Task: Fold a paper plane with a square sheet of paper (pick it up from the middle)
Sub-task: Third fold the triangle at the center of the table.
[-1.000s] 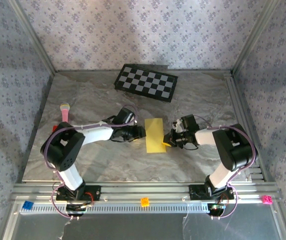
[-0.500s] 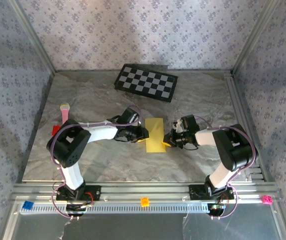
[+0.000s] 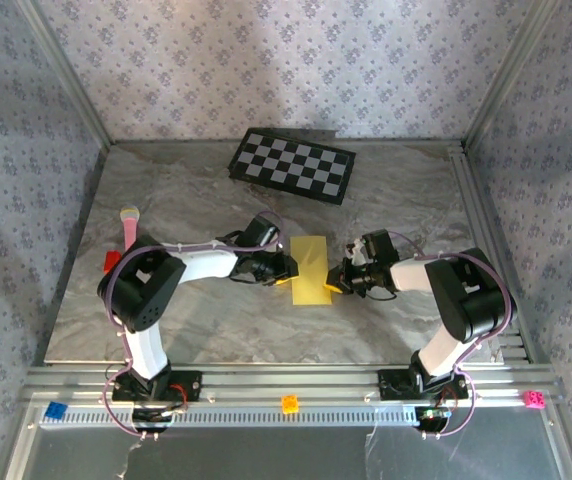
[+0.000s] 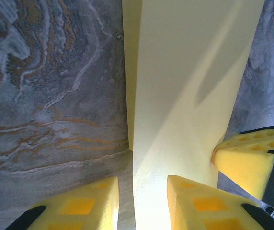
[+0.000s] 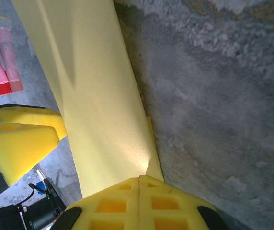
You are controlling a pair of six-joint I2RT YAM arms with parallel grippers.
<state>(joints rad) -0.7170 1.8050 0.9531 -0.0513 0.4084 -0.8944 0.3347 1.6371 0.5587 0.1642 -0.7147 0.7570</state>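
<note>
Top external: paper (image 3: 312, 266) between left end effector (image 3: 284, 278) and right end effector (image 3: 333, 287).

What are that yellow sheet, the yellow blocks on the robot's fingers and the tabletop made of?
The yellow sheet looks like thin matte paper: it lies folded double with a sharp edge. The finger pads look like soft foam or rubber, moulded with square pockets. The tabletop looks like grey veined marble, though it may be a printed laminate.
</note>
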